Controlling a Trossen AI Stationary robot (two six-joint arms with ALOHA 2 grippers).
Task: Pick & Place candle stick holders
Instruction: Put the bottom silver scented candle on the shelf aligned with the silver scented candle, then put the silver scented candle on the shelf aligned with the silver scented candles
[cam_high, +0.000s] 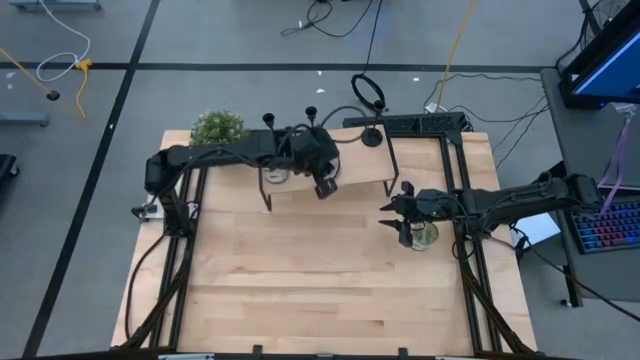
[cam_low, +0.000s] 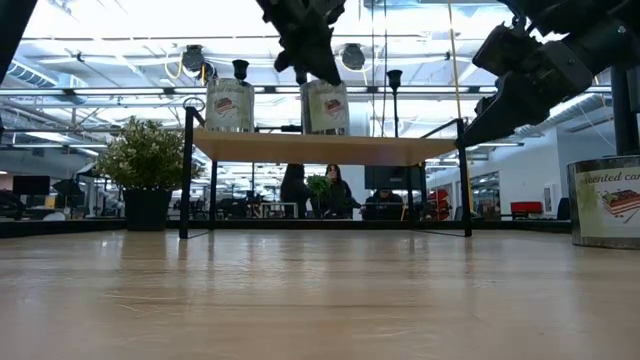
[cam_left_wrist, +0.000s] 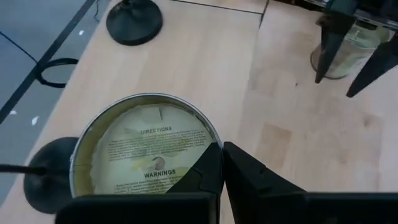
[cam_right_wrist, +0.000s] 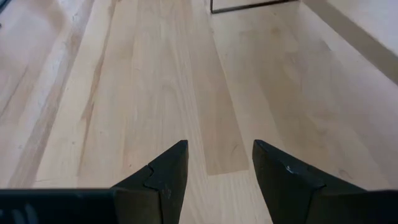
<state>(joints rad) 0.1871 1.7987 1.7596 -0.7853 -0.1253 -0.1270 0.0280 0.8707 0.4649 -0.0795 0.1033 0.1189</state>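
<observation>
While neither arm is gripping a holder yet, the step in hand is judged to be the setting down of a tin on the shelf.

Holders: three are standing upright along the back of the shelf (cam_high: 300, 190), which is sitting at the back of the counter (cam_high: 320, 300). One (cam_high: 270, 121) and a second (cam_high: 311, 113) are standing near the left arm, and the third (cam_high: 371, 137) is standing alone towards the right end.

Left gripper (cam_left_wrist: 222, 171): it is hovering over the shelf, just above a tin (cam_left_wrist: 146, 152) that is sitting between two holder bases. Its fingers are pressing together at the tin's rim. They are nipping that rim.

Right gripper (cam_right_wrist: 217, 165): it is hanging over bare counter in front of the shelf, just beside a jar (cam_high: 425, 237). Its fingers are spread apart and carrying nothing.

Doing it well: the left fingers should be opening once the tin is resting on the shelf, and should later be closing on the thin stem, not the wide disc.

Approach: coming straight down over the cup top is judged safest, since the tin is crowding the nearest base.

Risk: a sideways sweep could be tipping a holder, because the stems are tall and the bases are small.

Lift: rising vertically until the base is clearing the shelf should be keeping it from catching the edge.
</observation>
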